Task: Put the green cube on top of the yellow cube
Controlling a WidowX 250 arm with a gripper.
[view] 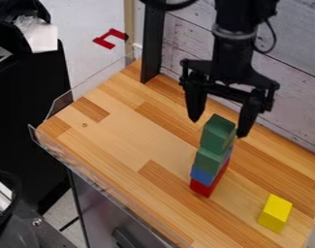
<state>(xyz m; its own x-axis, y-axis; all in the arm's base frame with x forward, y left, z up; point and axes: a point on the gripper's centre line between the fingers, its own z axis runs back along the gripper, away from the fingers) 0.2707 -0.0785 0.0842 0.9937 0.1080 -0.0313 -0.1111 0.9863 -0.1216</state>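
A stack stands right of the middle of the wooden table, with a green cube [218, 134] on top. Under it are another green block [209, 160], a blue one [202, 175] and a red one [201, 188] at the bottom. The yellow cube [275, 213] lies apart from the stack, near the table's lower right corner, with nothing on it. My gripper [219, 127] hangs over the top of the stack with its fingers wide apart, one on each side of the upper green cube. Whether either finger touches it, I cannot tell.
A clear plastic guard [108, 193] runs along the table's left and front edges. Behind the table stand a whitewashed plank wall [295, 92] and a black upright post [152, 43]. The wooden tabletop [120, 140] spreads left of the stack.
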